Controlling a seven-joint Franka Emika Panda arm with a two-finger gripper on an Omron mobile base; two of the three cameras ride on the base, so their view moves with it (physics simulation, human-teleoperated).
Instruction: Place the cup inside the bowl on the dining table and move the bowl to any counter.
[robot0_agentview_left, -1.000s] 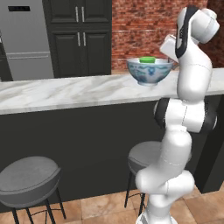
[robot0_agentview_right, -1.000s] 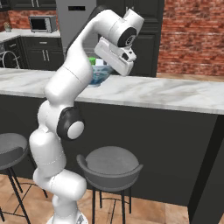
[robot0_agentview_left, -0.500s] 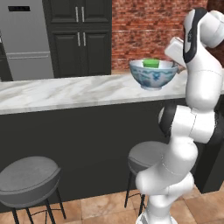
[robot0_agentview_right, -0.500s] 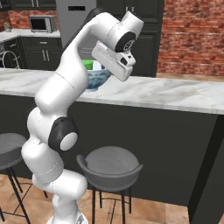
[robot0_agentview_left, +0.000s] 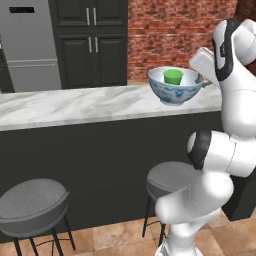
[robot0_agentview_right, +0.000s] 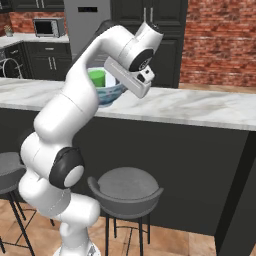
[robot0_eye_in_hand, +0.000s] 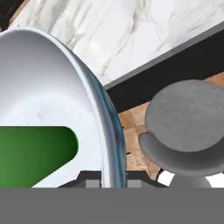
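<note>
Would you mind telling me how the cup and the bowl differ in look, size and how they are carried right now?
The cup is plain bright green; the bowl is white with a blue pattern outside. The cup is much smaller and sits inside the bowl. The gripper pinches the bowl's rim, not the cup. Both are lifted above the dining table.

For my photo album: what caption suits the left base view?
Pincer grips the patterned bowl, green cup inside, above the marble table.

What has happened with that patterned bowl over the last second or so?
The white ceramic bowl with blue pattern has been held above the white-grey marble dining table and carried back toward the robot. The gripper stays shut on its rim. The small bright green cup still sits inside, and the grey stools have not moved.
</note>
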